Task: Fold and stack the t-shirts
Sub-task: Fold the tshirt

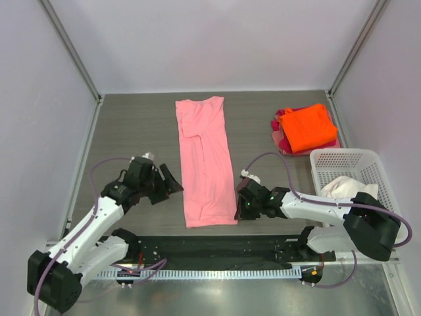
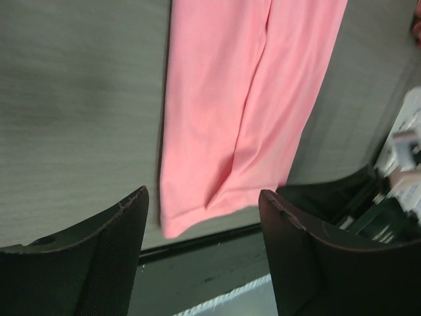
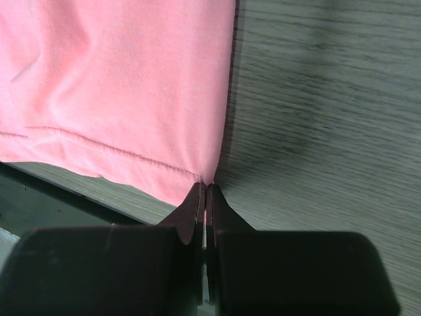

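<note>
My right pincer (image 1: 239, 210) was pressed shut on the near right corner of the light pink cloth t-shirt (image 1: 204, 164), at the hem. In the right wrist view its fingertips (image 3: 197, 197) met with only a sliver of pink cloth (image 3: 118, 85) between them, right where the stitched hem ended at the shirt's edge.

My left pincer (image 1: 173, 180) stood wide open and held nothing. It was poised just off the shirt's left edge, near the hem, and in the left wrist view the near left corner of the pink cloth (image 2: 243, 99) showed in the gap between its two dark fingers (image 2: 99, 257).

The pink shirt lay flat as a long narrow strip down the middle of the grey wood-grain counter (image 1: 131, 125), running from the far side towards my bases.

At the far right of the counter, a folded bright orange cloth t-shirt (image 1: 308, 127) sat on top of a magenta-red cloth t-shirt (image 1: 279, 139). Just nearer than that pile stood a white plastic lattice basket (image 1: 342, 155), with a crumpled cream-white cloth t-shirt (image 1: 345, 186) inside.
</note>
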Robot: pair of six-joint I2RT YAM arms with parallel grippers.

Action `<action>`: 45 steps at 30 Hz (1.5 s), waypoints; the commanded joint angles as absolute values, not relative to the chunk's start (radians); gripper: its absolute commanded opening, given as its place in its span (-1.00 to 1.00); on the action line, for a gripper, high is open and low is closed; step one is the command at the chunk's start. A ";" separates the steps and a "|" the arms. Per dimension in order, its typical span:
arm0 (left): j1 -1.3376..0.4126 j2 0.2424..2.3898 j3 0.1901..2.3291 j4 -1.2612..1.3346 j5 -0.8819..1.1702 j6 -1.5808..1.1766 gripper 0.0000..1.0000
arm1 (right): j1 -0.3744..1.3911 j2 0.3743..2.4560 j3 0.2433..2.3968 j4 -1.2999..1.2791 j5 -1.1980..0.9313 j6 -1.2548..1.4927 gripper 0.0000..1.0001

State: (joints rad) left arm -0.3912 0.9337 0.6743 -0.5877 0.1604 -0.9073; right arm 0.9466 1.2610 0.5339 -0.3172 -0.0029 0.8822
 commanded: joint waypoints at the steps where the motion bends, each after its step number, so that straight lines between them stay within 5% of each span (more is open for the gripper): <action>1: -0.486 0.848 0.595 -0.594 0.193 -1.035 0.36 | 0.956 1.246 0.545 -0.333 0.029 0.907 -0.98; 9: -0.756 0.926 0.457 -0.506 0.103 -1.212 0.25 | 0.954 1.292 0.552 -0.322 0.034 0.920 -0.98; 18: -0.772 1.071 0.442 -0.413 0.110 -1.207 -0.31 | 0.956 1.310 0.575 -0.301 0.012 0.913 -0.98; 26: -0.773 1.103 0.431 -0.380 0.121 -1.206 -0.52 | 0.956 1.302 0.575 -0.302 0.014 0.907 -0.98; 30: -0.773 1.095 0.426 -0.380 0.130 -1.197 -1.00 | 0.956 1.289 0.578 -0.321 0.021 0.910 -0.98; 37: -0.733 1.081 0.567 -0.465 0.107 -1.120 -1.00 | 0.913 1.278 0.705 -0.388 0.078 0.862 -0.98; 45: -0.462 1.189 0.790 -0.434 0.167 -1.003 -1.00 | 0.718 1.415 0.945 -0.399 0.022 0.735 -0.98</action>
State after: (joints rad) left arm -0.5331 1.1408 0.7109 -0.4572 0.1623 -1.0767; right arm 0.7673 1.3422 0.8314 -0.4088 0.0380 0.8131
